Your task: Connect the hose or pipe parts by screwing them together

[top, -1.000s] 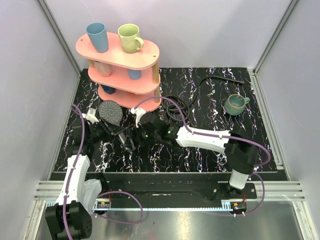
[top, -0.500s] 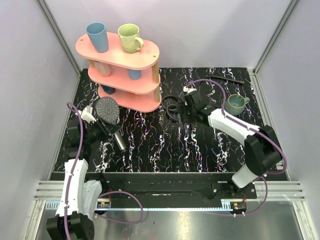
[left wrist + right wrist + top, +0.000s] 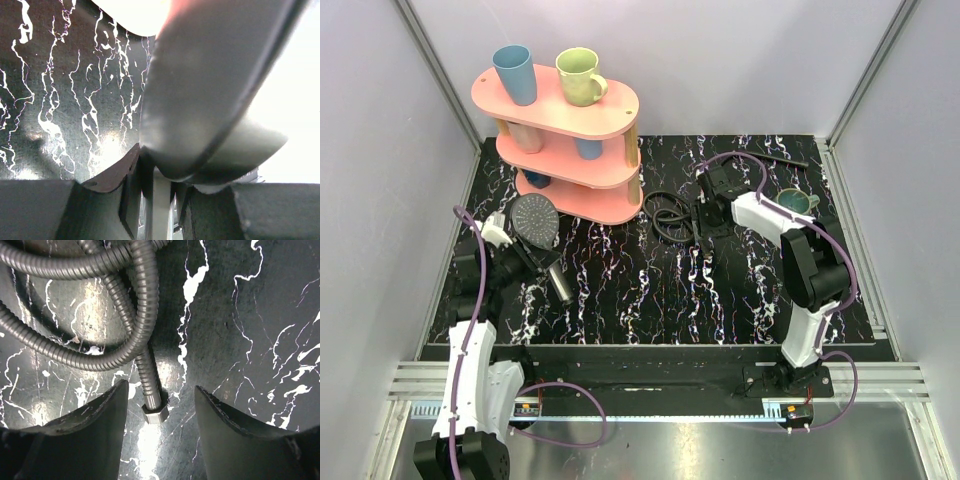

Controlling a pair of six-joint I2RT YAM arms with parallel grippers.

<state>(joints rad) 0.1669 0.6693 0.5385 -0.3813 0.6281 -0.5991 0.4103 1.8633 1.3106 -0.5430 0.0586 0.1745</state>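
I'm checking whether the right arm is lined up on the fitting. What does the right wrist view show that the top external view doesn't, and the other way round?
Right wrist only: the end nut of the coiled hose lies on the table, untouched, between the open jaws of the right gripper. Top external only: the left gripper clamps the handle of the shower head near the pink shelf; a teal mug stands at the right. Both: the hose on the black marbled table.

The left arm (image 3: 470,360) and right arm (image 3: 760,212) have white shells, black joints, purple cables (image 3: 483,280); jaws seemingly dark grey.
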